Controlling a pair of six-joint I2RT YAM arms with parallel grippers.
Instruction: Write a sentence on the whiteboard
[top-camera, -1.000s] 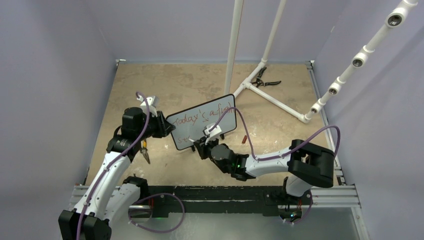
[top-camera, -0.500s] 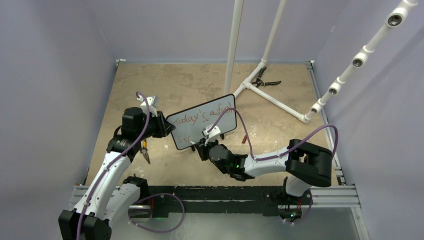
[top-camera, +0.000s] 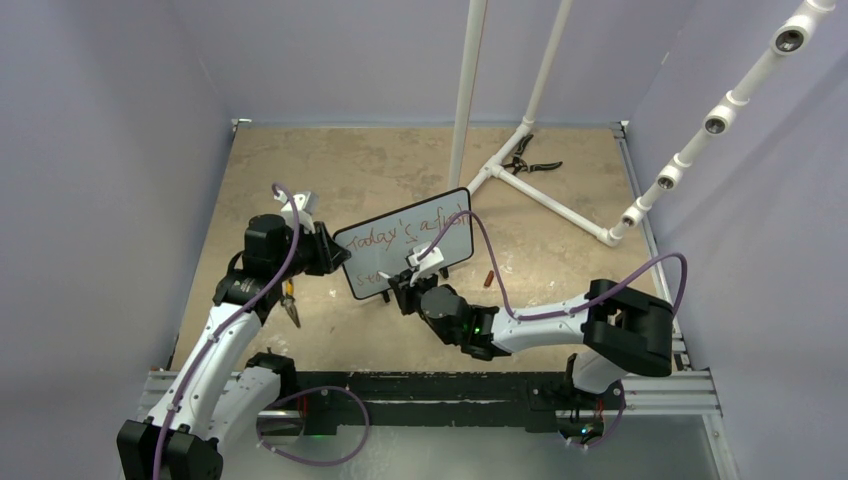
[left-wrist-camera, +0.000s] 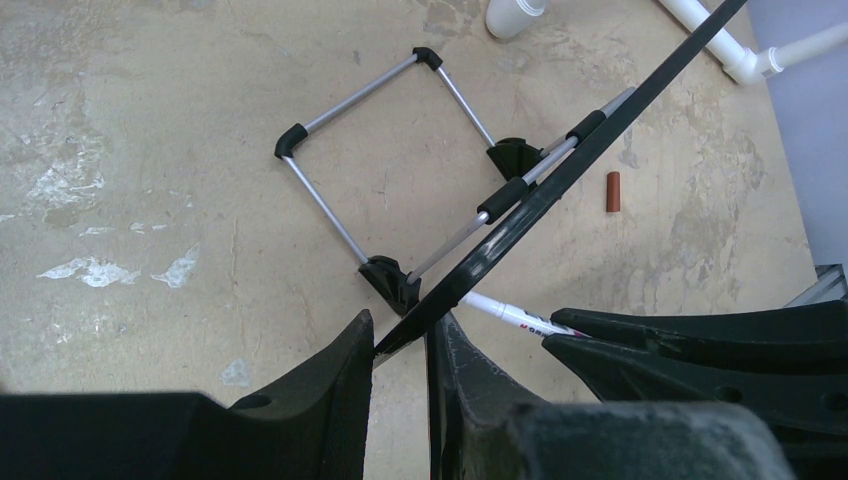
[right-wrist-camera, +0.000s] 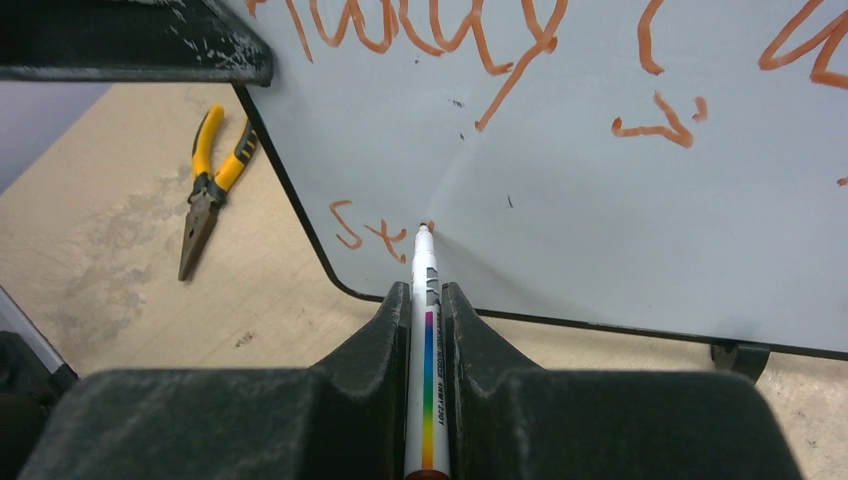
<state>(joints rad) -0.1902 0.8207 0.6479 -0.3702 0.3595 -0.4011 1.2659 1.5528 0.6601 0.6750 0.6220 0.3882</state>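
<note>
The whiteboard (right-wrist-camera: 620, 200) is white with a thin black frame, and the sentence (right-wrist-camera: 400, 25) on it is orange-red. The marker (right-wrist-camera: 427, 340) has a white barrel with a rainbow stripe and small black print. The right hand (right-wrist-camera: 427, 292) and the left hand (left-wrist-camera: 398, 335) are both matte black. The pliers (right-wrist-camera: 205, 190) have yellow-and-black handles and dark grey jaws. The counter (left-wrist-camera: 150, 150) is mottled tan with pale whitish patches, and 1 small cylinder (left-wrist-camera: 613, 191) on it is reddish brown. The pipes (top-camera: 468, 80) are white.
</note>
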